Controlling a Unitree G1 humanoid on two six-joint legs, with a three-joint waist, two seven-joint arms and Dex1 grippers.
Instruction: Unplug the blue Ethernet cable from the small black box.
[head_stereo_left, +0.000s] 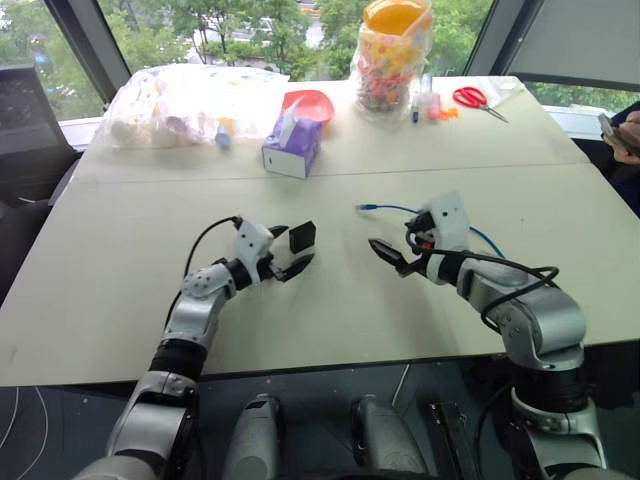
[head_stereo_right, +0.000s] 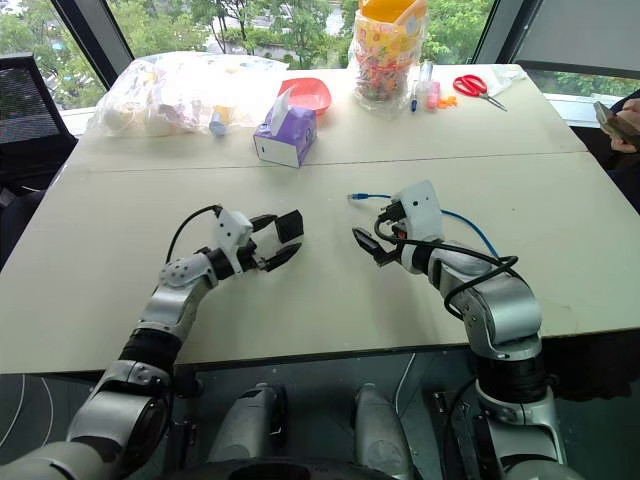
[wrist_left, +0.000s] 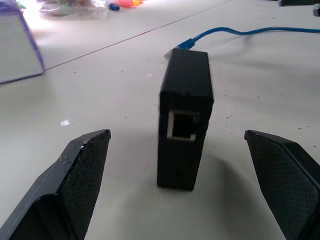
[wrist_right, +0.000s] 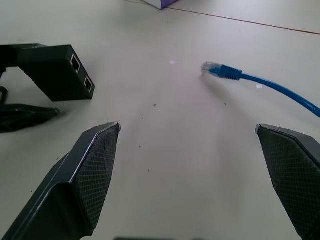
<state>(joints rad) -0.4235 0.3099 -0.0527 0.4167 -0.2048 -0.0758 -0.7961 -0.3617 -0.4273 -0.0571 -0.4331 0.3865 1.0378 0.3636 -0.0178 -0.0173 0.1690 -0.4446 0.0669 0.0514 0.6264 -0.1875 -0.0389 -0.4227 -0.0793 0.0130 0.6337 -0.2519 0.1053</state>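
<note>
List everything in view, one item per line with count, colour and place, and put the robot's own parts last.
small black box: 1, black, standing on the table between the left gripper's open fingers, unplugged
blue Ethernet cable: 1, blue, lying loose on the table ahead of the right gripper, plug free
tissue box: 1, purple and white, mid-table beyond the grippers
bowl: 1, red, behind the tissue box
clear bag: 1, transparent with mixed contents, far left of the table
jar of colourful pieces: 1, clear with orange lid, far edge
scissors: 1, red-handled, far right
table: 1, off-white
person's hand: 1, at the right edge
left gripper: 1, black, open
right gripper: 1, black, open
</note>
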